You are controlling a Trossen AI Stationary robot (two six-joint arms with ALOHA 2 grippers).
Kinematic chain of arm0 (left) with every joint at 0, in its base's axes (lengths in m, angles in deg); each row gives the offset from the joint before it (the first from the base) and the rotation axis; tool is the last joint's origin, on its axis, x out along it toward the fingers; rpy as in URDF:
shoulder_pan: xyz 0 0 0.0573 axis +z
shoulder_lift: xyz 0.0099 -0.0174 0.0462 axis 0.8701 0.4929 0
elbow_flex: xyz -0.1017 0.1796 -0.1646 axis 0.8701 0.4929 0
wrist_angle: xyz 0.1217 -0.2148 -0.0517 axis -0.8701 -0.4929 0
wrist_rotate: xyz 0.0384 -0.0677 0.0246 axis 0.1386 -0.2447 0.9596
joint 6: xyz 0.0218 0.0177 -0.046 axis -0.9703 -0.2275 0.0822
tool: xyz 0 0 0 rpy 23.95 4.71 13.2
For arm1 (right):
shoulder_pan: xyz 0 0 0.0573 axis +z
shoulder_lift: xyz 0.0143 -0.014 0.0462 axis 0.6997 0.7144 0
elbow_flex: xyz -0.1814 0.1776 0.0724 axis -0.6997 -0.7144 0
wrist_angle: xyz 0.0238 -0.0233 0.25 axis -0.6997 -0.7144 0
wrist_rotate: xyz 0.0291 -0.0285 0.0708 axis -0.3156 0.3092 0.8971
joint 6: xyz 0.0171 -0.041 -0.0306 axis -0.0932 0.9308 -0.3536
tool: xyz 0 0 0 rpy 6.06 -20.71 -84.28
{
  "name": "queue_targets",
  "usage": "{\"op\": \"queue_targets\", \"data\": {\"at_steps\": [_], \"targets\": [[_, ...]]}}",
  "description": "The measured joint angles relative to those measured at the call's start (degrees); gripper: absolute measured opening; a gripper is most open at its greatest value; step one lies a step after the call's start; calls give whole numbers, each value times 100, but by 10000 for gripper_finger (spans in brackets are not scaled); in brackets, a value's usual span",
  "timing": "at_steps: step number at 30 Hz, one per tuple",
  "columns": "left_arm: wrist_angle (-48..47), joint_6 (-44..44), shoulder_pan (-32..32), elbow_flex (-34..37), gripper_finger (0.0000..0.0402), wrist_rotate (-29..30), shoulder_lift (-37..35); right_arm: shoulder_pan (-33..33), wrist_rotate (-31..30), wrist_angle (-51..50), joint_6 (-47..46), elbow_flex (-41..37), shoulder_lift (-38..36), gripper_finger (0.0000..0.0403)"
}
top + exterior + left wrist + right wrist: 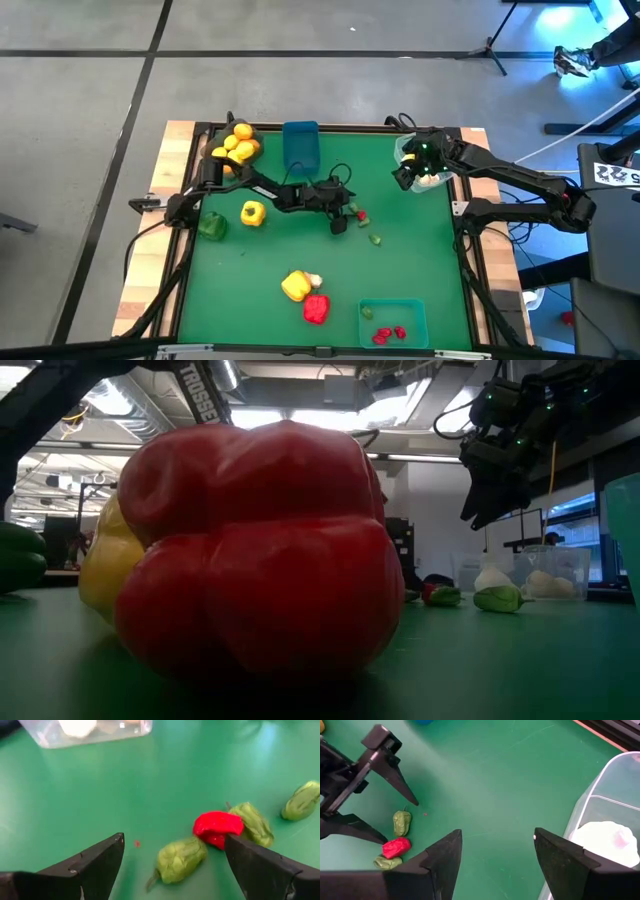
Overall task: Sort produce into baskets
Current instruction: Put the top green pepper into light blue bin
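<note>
My left gripper [172, 862] stands open low over the green mat near the table's middle [340, 222]. A small green bit [177, 860] lies on the mat between its fingers without touching them. A red bit [217, 827] and another green bit [252, 822] lie just beyond it, and a third green bit [302, 800] lies farther off. My right gripper [497, 855] hangs open above the mat beside the clear basket [615, 815], which holds white garlic-like pieces [605, 837].
A grey basket with yellow-orange fruits [235, 150] and a blue basket [300, 145] stand at the far edge. A teal basket [393, 322] with red bits stands at the near edge. Yellow [253, 212], green [211, 227], yellow [295, 286] and red [315, 308] peppers lie on the mat.
</note>
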Motion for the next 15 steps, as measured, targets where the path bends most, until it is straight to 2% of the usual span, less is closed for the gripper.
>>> {"op": "queue_targets", "data": {"at_steps": [7,15], "targets": [[-117,-90,55,-100,341,-296,55,-2,1,-1,2,0,0,244],[-157,59,46,-110,332,-314,177,0,-28,-1,7,-2,0,244]]}}
